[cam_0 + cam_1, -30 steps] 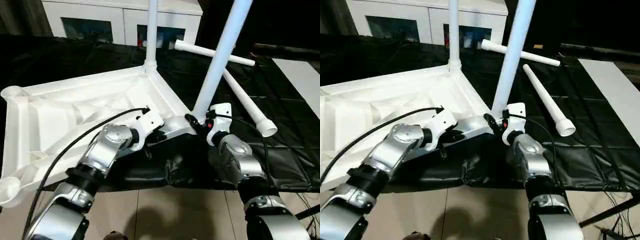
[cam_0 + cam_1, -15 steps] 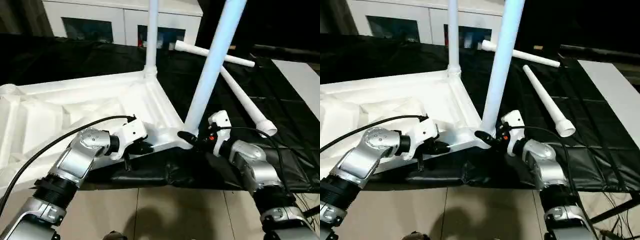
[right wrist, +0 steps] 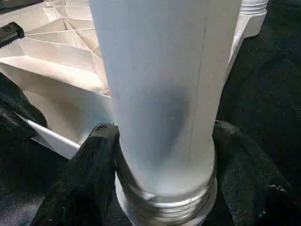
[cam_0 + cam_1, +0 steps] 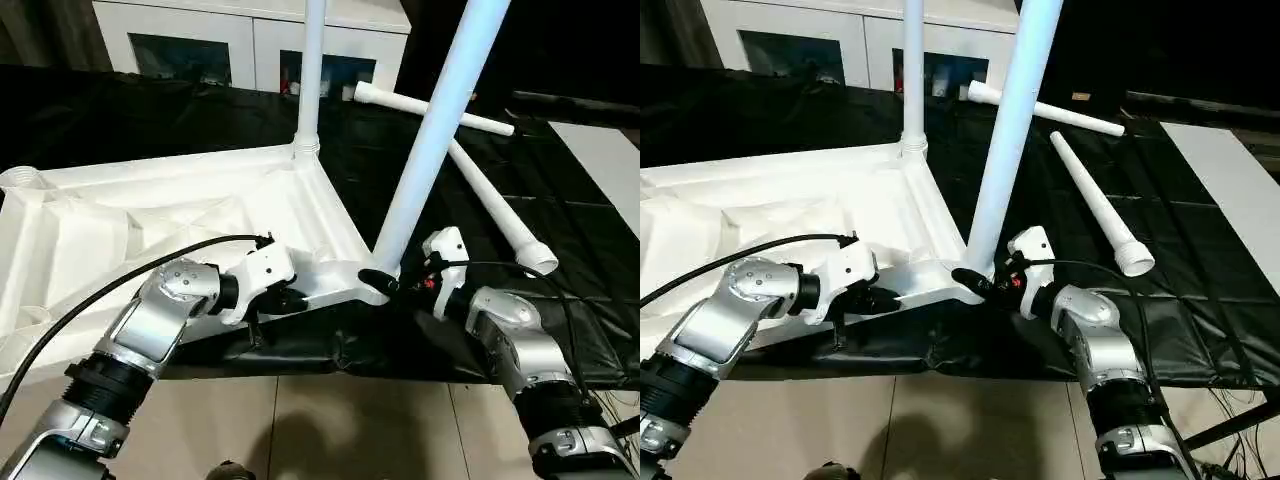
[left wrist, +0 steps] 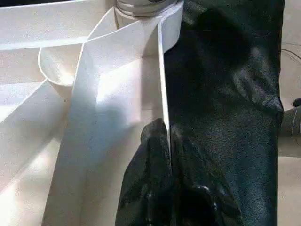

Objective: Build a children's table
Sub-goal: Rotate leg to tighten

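The white tabletop lies ribbed side up on the black cloth. One white leg stands upright in its far corner socket. A second leg rises tilted from the near right corner socket, threads showing at its base. My right gripper is shut on this leg just above the socket, one finger on each side. My left gripper is shut on the tabletop's thin near rim, a little to the left of that corner.
Two loose legs lie on the black cloth at the back right. An empty round socket shows at the tabletop's far left corner. A white cabinet with dark glass doors stands behind. Tiled floor lies below the near edge.
Both forearms have swung outward since a second ago, and the right wrist has turned around the leg. The grips on rim and leg hold.
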Available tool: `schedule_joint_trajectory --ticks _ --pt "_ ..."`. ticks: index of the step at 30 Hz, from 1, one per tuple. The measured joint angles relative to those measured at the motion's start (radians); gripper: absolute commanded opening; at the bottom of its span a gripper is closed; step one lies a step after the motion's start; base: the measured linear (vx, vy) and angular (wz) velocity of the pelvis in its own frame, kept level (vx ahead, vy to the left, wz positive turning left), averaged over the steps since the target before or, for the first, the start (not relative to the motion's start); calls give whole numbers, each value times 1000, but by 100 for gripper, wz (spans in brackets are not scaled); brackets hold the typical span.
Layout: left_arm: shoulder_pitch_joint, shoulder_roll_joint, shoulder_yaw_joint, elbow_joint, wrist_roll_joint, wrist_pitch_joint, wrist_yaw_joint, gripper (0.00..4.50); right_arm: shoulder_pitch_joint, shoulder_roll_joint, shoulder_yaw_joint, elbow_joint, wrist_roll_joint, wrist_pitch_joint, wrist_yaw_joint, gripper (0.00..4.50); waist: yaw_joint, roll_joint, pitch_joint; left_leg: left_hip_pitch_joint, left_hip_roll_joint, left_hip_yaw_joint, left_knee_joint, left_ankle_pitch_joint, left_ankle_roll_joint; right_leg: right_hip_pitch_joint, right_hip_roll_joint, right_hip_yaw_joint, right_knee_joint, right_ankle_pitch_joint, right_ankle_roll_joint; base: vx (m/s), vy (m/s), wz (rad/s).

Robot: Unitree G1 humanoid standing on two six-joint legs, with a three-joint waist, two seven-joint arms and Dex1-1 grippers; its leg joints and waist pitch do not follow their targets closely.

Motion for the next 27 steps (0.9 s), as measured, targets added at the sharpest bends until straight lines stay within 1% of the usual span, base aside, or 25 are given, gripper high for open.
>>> schedule_joint_trajectory --ticks 5,6,7,8,10,12,14,15,16,17,18,20,22,25,27 --pt "0 0 0 -2 2 -3 1 0 18 3 0 -16 -1 -16 -16 263 1 0 0 0 0 0 1 0 0 0 0 0 0 0 0 0 0 0" --pt "0 0 0 -2 2 -4 1 0 18 6 0 -16 -1 -18 -20 319 1 0 0 0 0 0 1 0 0 0 0 0 1 0 0 0 0 0" --pt "0 1 0 -2 2 -4 1 0 19 10 -2 -16 0 -18 -21 333 0 0 0 0 0 0 1 0 0 0 0 0 1 0 0 0 0 0" --pt "0 1 0 -2 2 -4 1 0 19 12 -4 -16 4 -18 -22 333 0 0 0 0 0 0 1 0 0 0 0 0 1 0 0 0 0 0" --pt "4 -1 -3 -6 1 -4 1 0 17 32 -20 -59 39 -24 -19 339 1 0 0 0 0 0 1 0 0 0 0 0 2 0 0 0 0 0" --pt "4 -5 -15 -12 1 -4 0 0 1 39 -24 -98 57 -42 -18 375 5 -1 -1 0 0 0 1 0 0 1 0 0 2 0 0 0 0 0" --pt "5 -8 -21 -14 1 -4 0 0 -11 41 -30 -115 75 -61 -18 385 9 -3 -1 1 0 0 2 0 0 2 -1 0 1 0 0 0 0 0" --pt "5 -9 -22 -14 1 -4 0 0 -11 43 -37 -117 79 -68 -20 399 10 -3 -2 1 0 0 2 0 0 2 -1 0 1 0 0 0 0 0" --pt "5 -9 -22 -14 1 -4 0 0 -10 45 -42 -117 82 -73 -22 399 11 -3 -2 1 0 0 3 0 0 2 -1 0 1 0 0 0 0 0" --pt "5 -9 -22 -14 2 -4 0 0 -8 45 -44 -117 84 -79 -23 419 10 -3 -2 1 0 0 3 0 0 2 -1 0 1 0 0 0 0 0" --pt "5 -9 -22 -14 2 -4 0 0 -7 45 -44 -117 85 -82 -25 419 10 -3 -2 1 0 0 3 0 0 2 -1 0 2 0 0 0 0 0" --pt "5 -9 -22 -14 2 -4 0 0 -3 46 -44 -118 87 -82 -25 436 10 -3 -2 1 0 0 3 0 0 2 -1 0 2 0 0 0 0 0" --pt "5 -9 -22 -14 2 -4 0 0 12 50 -44 -128 87 -81 -31 444 11 -3 -2 1 0 0 3 0 0 2 -1 0 2 0 0 0 0 0" --pt "5 -9 -23 -14 2 -4 0 0 28 50 -38 -134 61 -81 -71 444 10 -3 -2 1 0 0 3 0 0 2 -1 0 2 0 0 0 0 0" --pt "5 -9 -23 -14 2 -4 1 0 28 34 -27 -134 39 -79 -84 444 10 -3 -2 1 0 0 3 0 0 2 -1 0 2 0 0 0 0 0"
